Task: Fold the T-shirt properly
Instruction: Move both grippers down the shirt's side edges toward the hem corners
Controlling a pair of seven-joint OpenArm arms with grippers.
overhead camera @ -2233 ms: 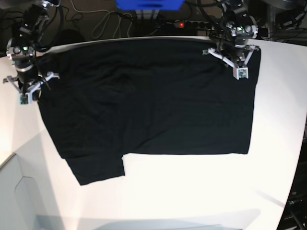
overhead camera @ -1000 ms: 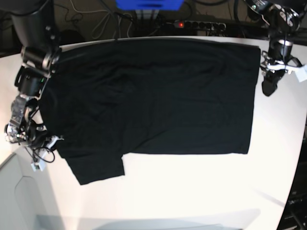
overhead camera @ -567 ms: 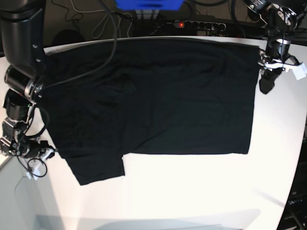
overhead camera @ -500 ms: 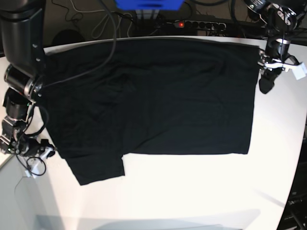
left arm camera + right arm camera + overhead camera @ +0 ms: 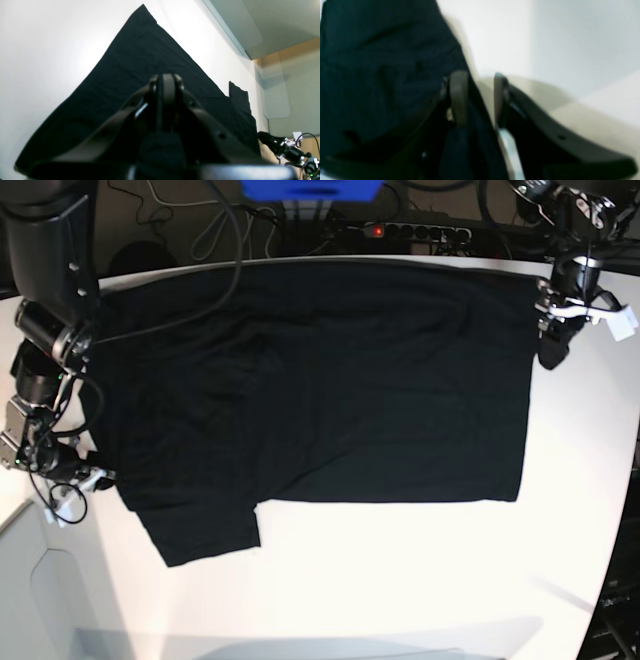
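The black T-shirt (image 5: 320, 380) lies spread flat and plain side up on the white table (image 5: 400, 580), one short sleeve (image 5: 200, 530) sticking out toward the front. My left gripper (image 5: 548, 358) hovers at the shirt's far right corner; the left wrist view shows it (image 5: 166, 83) shut with nothing in it above the cloth (image 5: 140, 57). My right gripper (image 5: 92, 477) is low at the shirt's left edge, just above the sleeve. In the right wrist view it (image 5: 478, 97) stands open, and the cloth's edge (image 5: 382, 62) runs past its left finger (image 5: 458, 97).
A blue box (image 5: 310, 188), a power strip (image 5: 410, 230) and loose cables lie behind the table's far edge. The table's left edge drops to a grey panel (image 5: 50, 600). Bare white tabletop lies in front of and to the right of the shirt.
The right gripper has opened and moved down along the shirt's left edge. The left gripper has shifted slightly toward the shirt's right corner and stays shut. The shirt has not moved.
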